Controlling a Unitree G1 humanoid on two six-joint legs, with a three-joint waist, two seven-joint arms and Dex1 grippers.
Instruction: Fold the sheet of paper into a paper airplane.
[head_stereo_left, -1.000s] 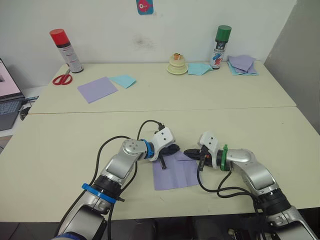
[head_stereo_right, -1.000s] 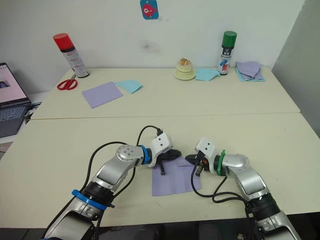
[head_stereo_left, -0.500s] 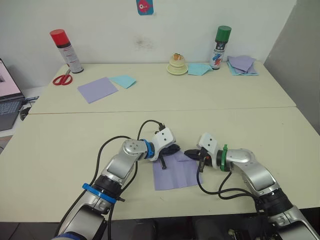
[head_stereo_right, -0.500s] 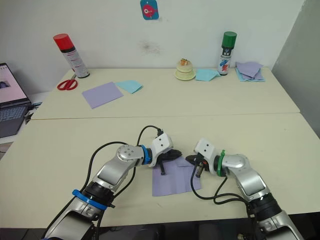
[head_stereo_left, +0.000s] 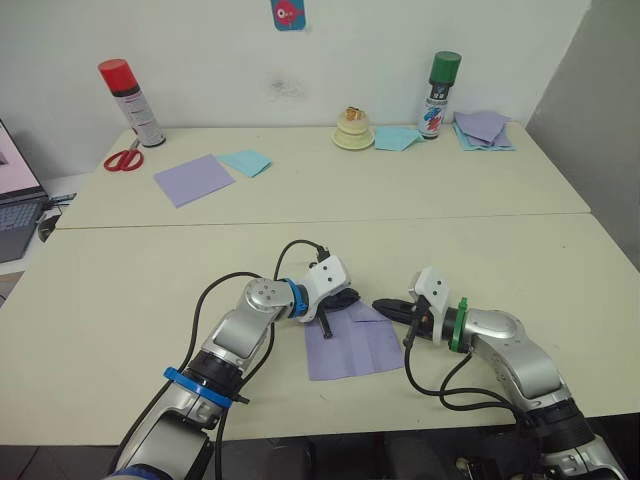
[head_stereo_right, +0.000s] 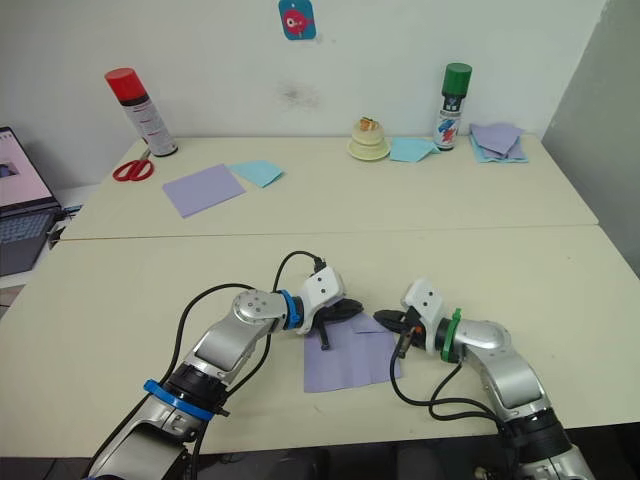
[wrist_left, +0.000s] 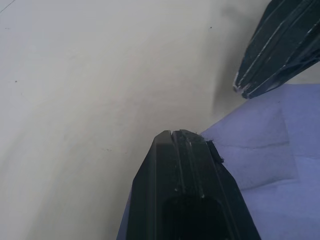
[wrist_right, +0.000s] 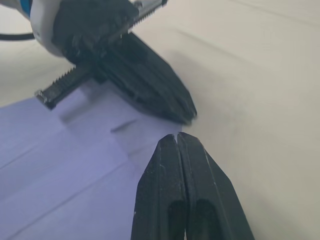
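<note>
Lavender sheet of paper (head_stereo_left: 350, 345) on a cream table (head_stereo_left: 120, 300), black fingers at it.
Left gripper (head_stereo_left: 346, 299) and right gripper (head_stereo_left: 382, 306) black; lavender square (head_stereo_left: 194, 178), light-blue sheet (head_stereo_left: 246, 161), red scissors (head_stereo_left: 123, 158), red-capped can (head_stereo_left: 130, 100), green-capped can (head_stereo_left: 439, 94), white wall (head_stereo_left: 200, 50).

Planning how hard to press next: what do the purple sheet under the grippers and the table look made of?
The sheet of paper: thin matte lavender paper, judging by sharp crease lines and a folded top edge. The table: smooth cream surface, faint sheen, probably laminate board; the core cannot be seen.
</note>
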